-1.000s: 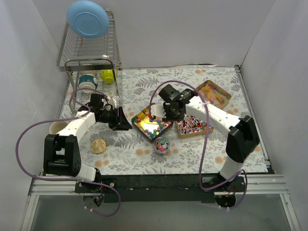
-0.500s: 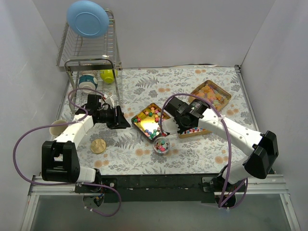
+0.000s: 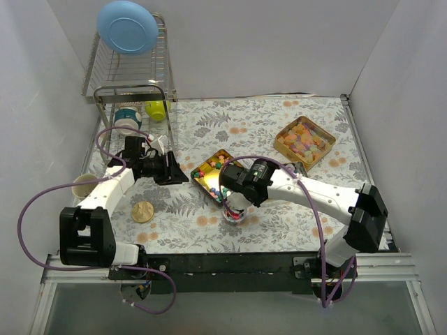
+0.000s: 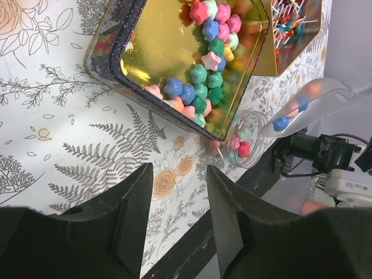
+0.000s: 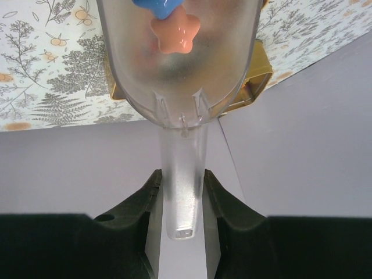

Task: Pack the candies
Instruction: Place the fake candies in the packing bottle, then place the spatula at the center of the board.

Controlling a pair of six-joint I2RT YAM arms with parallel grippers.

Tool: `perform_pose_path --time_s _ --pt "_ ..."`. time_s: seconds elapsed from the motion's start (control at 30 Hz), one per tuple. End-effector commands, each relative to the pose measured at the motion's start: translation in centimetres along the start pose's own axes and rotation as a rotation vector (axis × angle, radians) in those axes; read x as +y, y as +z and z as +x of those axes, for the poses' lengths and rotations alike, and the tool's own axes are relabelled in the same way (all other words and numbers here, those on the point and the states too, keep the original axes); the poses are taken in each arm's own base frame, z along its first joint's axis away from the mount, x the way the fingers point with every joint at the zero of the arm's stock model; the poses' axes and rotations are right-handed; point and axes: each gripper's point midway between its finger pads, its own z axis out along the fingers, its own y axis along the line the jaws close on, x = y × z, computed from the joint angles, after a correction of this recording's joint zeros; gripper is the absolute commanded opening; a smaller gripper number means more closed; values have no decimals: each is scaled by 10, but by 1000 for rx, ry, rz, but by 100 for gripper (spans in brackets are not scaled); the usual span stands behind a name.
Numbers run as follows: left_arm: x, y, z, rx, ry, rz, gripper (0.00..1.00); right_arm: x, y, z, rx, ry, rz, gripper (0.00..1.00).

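Clamping scoop (image 5: 180, 87), right gripper (image 5: 180, 179), candies (image 5: 172, 30) partly cropped

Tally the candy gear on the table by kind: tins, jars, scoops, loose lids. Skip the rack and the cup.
Tins: 3 (left tin, middle tin, right tin)
Jar: 1
Scoop: 1
Lid: 1
Total: 6
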Motion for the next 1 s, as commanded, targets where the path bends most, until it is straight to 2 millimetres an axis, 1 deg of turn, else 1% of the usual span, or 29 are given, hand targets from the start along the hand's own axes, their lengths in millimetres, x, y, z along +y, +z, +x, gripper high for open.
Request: perform_pose_path --time_s 0.0,0.07,0.17,0.27,0.3,0.4,0.47,0.53,0.57,0.6,0.67,0.7,0.73,0.77,0.8,0.83,0.87,0.9,0.93,0.97 --pt "-10 -11 -9 -62 40 20 42 -10 -13 8 108 -89 43 1" --pt "-10 -10 -11 -68 28 23 42 -17 -16 13 159 -98 68 1" --pt "-10 -6 -13 -54 11 35 42 -24 -21 13 185 -132 95 1" --pt "-10 -6 -21 -61 24 31 42 -27 -24 11 195 -162 108 1" --pt "-11 -7 -26 -69 34 30 42 -27 -25 11 198 -170 109 1" --pt "-13 -8 -30 -75 42 26 42 -27 -25 12 193 -167 112 1" --pt "-16 -11 -31 -78 44 29 42 -23 -27 14 164 -119 113 1" --pt "-18 -13 -30 -83 42 31 42 -15 -21 28 150 -36 89 1" --pt "-22 -15 -31 -91 56 39 42 -8 -17 35 150 45 75 1" --pt "-22 -17 -31 -98 64 39 42 3 -4 53 166 129 23 1" --pt "-23 -18 -32 -107 81 34 42 20 6 64 104 326 -39 1" --pt "-22 -18 -33 -109 84 27 42 28 14 84 90 469 -89 1" --pt "-22 -18 -35 -111 86 26 42 38 17 82 6 566 -135 1" --pt "-23 -18 -37 -111 93 30 42 43 20 87 -26 650 -162 1" --pt "-24 -17 -37 -101 88 43 42 56 28 105 -32 799 -206 1" --pt "-26 -16 -39 -100 86 49 42 62 29 102 -105 884 -231 1" --pt "-27 -16 -39 -95 86 61 42 62 33 108 -131 965 -223 1" --pt "-28 -13 -38 -80 84 76 42 71 39 121 -135 1090 -236 1" --pt "-30 -9 -36 -64 93 83 42 75 41 121 -182 1167 -230 1" --pt "-30 -6 -33 -50 100 83 42 76 50 138 -181 1286 -193 1"
